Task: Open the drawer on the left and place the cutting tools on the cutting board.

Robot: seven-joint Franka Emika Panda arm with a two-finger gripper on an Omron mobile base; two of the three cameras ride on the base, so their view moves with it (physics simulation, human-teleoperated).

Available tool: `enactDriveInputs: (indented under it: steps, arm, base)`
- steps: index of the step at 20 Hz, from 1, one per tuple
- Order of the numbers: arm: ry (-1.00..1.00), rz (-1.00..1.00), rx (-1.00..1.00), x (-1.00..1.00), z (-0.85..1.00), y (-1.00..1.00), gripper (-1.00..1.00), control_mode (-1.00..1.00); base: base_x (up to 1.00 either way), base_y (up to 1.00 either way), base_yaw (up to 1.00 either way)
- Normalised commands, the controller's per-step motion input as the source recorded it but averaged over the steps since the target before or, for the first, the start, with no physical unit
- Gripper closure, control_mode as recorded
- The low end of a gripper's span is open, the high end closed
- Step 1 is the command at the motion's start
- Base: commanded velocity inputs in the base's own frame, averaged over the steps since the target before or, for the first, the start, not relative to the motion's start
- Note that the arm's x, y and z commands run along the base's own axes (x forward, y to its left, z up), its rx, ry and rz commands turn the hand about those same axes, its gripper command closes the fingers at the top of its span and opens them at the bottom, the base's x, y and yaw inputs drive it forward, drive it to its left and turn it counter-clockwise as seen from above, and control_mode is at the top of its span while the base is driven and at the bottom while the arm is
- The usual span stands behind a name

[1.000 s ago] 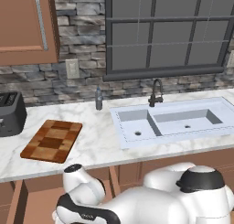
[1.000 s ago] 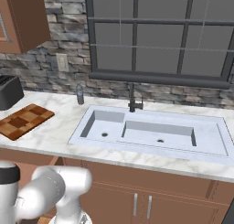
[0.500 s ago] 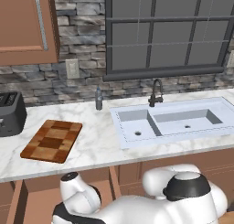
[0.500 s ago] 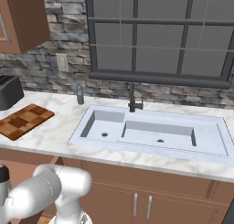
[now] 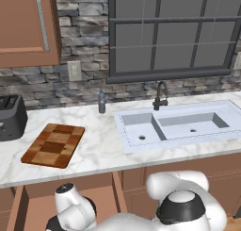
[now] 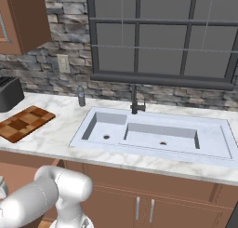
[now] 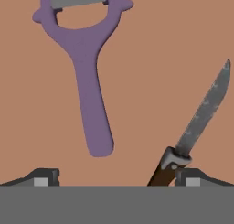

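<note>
The drawer (image 5: 33, 209) stands pulled out under the counter at the lower left, and my arm reaches down into it. On the drawer floor (image 7: 151, 58) lie the cutting tools. A purple Y-shaped tool (image 7: 89, 81) lies just above my left fingertip (image 7: 45, 177). The slim dark knife (image 7: 196, 127) lies aslant, with its handle end beside my right fingertip (image 7: 192, 177). My gripper (image 7: 118, 178) is open, with nothing between its fingers. The checkered cutting board (image 5: 52, 145) (image 6: 23, 123) lies bare on the marble counter, above the drawer.
A black toaster (image 5: 10, 117) stands left of the board. A small bottle (image 5: 101, 103) is by the wall, and the sink (image 5: 174, 126) with its dark faucet (image 5: 161, 95) lies to the right. An upper cabinet (image 5: 28, 27) hangs above the toaster.
My arm has sunk lower toward the drawer. The gripper has stayed open, and the board and counter things have not moved.
</note>
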Motion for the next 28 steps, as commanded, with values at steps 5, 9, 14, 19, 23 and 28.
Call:
enactDriveInputs:
  steps: [5,9,14,19,23,28]
  arm:
    - [0.0,0.0,0.0,0.0,-0.24,0.1,-1.0,-1.0]
    - [0.0,0.0,0.0,0.0,-0.23,0.0,-1.0,-1.0]
    - [0.0,0.0,0.01,0.0,-0.23,0.0,-1.0,-1.0]
    - [0.0,0.0,0.02,0.0,-0.2,0.04,-1.0,-1.0]
    - [0.0,0.0,0.02,0.0,-0.19,0.08,-1.0,-1.0]
    - [0.0,0.0,0.02,0.0,-0.17,0.09,-1.0,-1.0]
  base:
    - [0.0,0.0,0.0]
    - [0.0,0.0,0.0]
    - [0.0,0.0,0.0]
    - [0.0,0.0,0.0]
    - [0.0,0.0,0.0]
    - [0.0,0.0,0.0]
